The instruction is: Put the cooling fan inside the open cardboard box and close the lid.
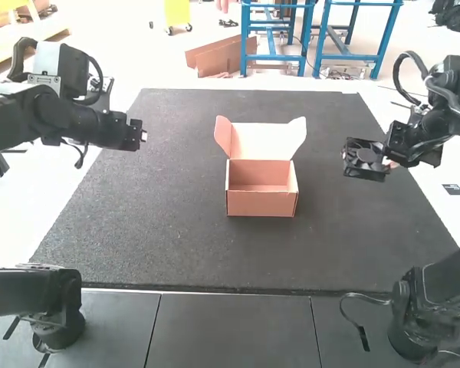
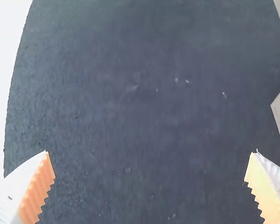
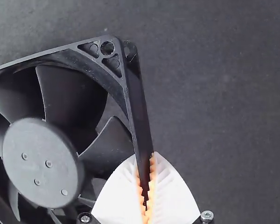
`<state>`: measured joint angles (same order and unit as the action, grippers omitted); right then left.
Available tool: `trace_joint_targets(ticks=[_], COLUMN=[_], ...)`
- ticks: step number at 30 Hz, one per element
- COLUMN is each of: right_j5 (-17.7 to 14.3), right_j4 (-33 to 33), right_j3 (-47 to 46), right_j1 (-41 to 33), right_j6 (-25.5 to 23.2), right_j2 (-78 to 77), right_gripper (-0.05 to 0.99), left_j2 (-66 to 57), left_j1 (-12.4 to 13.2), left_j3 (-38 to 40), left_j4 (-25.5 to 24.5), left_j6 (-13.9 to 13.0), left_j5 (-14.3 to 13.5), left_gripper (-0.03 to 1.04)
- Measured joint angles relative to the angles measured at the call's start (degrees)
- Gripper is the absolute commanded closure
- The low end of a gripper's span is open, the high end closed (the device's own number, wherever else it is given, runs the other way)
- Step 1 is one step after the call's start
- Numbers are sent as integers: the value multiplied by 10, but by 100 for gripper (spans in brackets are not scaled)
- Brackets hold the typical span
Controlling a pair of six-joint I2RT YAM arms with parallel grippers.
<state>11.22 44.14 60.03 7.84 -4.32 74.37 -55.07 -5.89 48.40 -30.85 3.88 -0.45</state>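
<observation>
Pinched in the right jaws, the cooling fan [image 1: 364,159] hangs right of the cardboard box [image 1: 261,201]; left jaws gape left of it.

black cooling fan [image 1: 364,159], tan cardboard box [image 1: 261,186], black mat [image 1: 176,207]

The left arm [image 1: 57,115] stretches in from 9 o'clock with its forearm near level. The left gripper [image 1: 136,136] sits at about 10 o'clock, its ribbed fingers [image 2: 32,189] spread wide apart. The right arm [image 1: 445,107] bends in from 3 o'clock. The right gripper [image 1: 385,157] points toward 9 o'clock, its fingers pinched tight on the rim of the cooling fan [image 1: 363,159].
</observation>
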Motion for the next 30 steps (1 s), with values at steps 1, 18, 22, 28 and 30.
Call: trace_joint_targets(ticks=[1,18,22,28,30], right_j5=[2,9,9,8,7], right_j4=[9,42,41,26,16], right_j3=[0,60,62,80,85], right_j1=[-13,-245,-278,-303,-312], right_j6=[-9,-146,-171,-191,-196], right_j2=[-6,-13,-12,13,28], right_gripper=[94,94,94,94,94], left_j2=[2,25,34,44,47], left_j1=[0,0,0,0,0], left_j3=[-2,-19,-28,-30,-30], left_j4=[-1,-8,-9,-11,-11], left_j6=[0,0,0,0,0], left_j5=[0,0,0,0,0], left_gripper=[4,4,4,4,4])
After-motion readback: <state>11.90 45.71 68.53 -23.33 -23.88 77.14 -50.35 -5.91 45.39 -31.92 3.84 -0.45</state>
